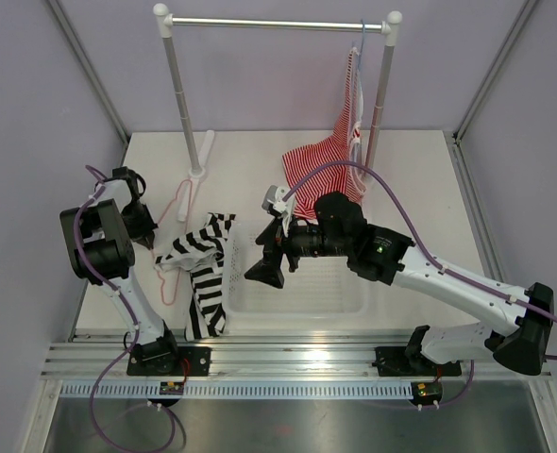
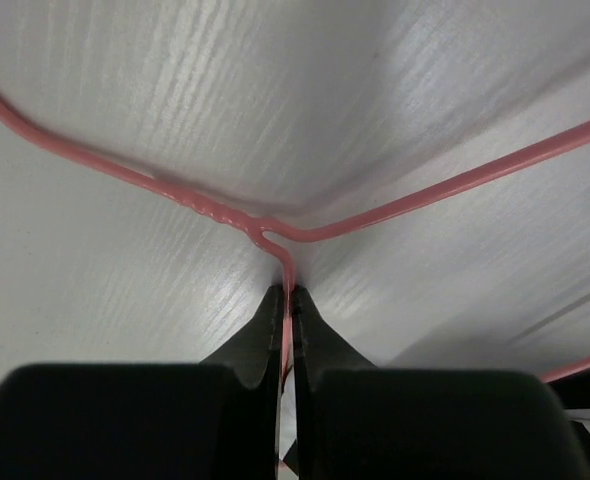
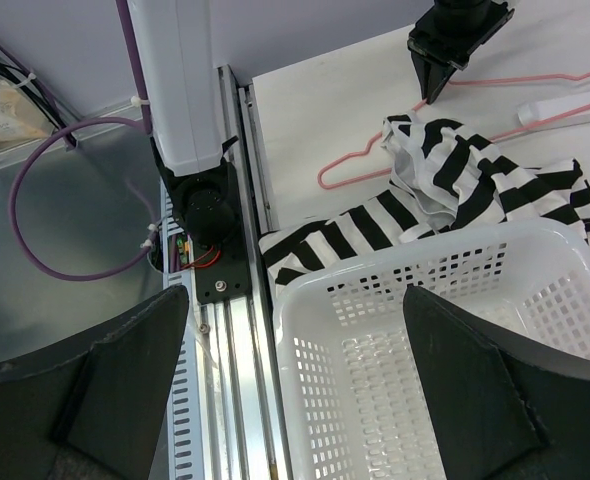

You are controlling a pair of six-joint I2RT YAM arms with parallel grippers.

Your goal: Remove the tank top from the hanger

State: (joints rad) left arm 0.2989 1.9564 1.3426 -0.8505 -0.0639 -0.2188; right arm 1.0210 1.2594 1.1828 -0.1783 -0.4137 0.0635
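Top external: tank top (image 1: 206,260) heaped on table (image 1: 260,160), beside basket (image 1: 349,283), one edge overlapping hanger (image 2: 207,208). Left hand (image 2: 287,305) clamped on hanger wire; right hand (image 1: 264,272) spread wide above basket. Step: final separation. Next: draw hanger clear of fabric.

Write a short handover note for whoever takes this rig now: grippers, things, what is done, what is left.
Left gripper: shut on the hanger, which lies on the table.
Right gripper: open, empty, above the white basket.
Tank top: on the table just left of the basket, partly covering the hanger.
Done: top looks mostly off. Left: check no strap is caught, draw the hanger clear.
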